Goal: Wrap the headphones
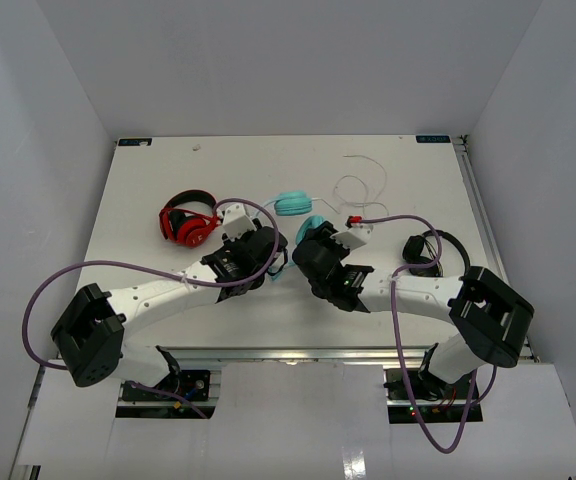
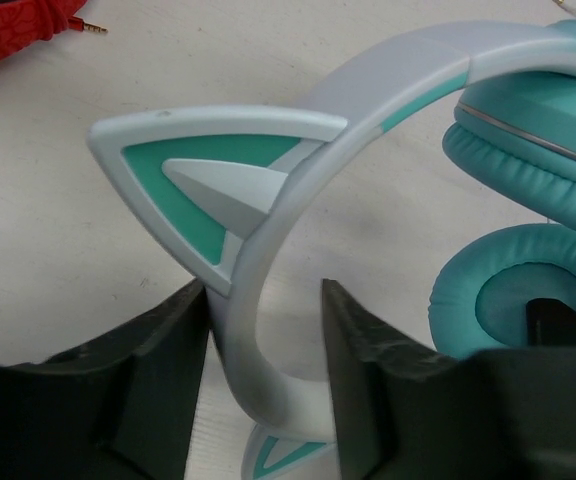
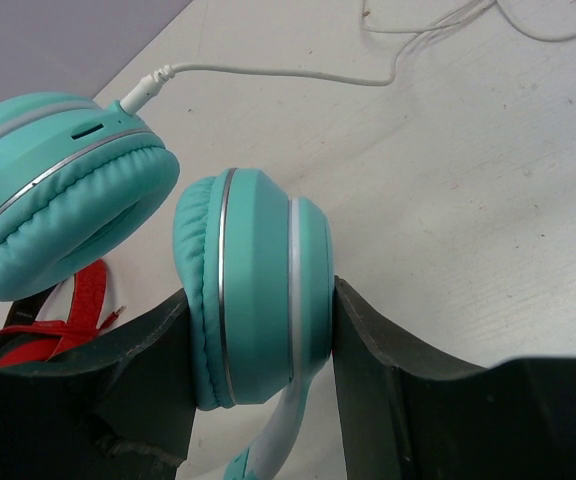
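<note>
Your right gripper [image 3: 260, 295] clamps one round cup [image 3: 263, 230] of the teal over-ear headphones [image 1: 293, 205], which are held up above mid-table between both arms. Your left gripper [image 2: 263, 300] straddles the pale cat-eared band [image 2: 288, 220]; whether it pinches, you cannot tell. The thin white cord [image 1: 363, 185] trails loose toward the far right, nearer your right arm.

Table: a flat white tabletop [image 1: 268, 165] is carrying everything but the raised teal headphones.
Left part: glossy red-and-black over-ear headphones [image 1: 188, 222] are lying on it.
Right edge: all-black headphones [image 1: 420, 248] are resting there.
Far side: a thin white cord [image 3: 268, 72] is lying in loose loops, trailing from the teal over-ear headphones [image 1: 290, 203].
</note>
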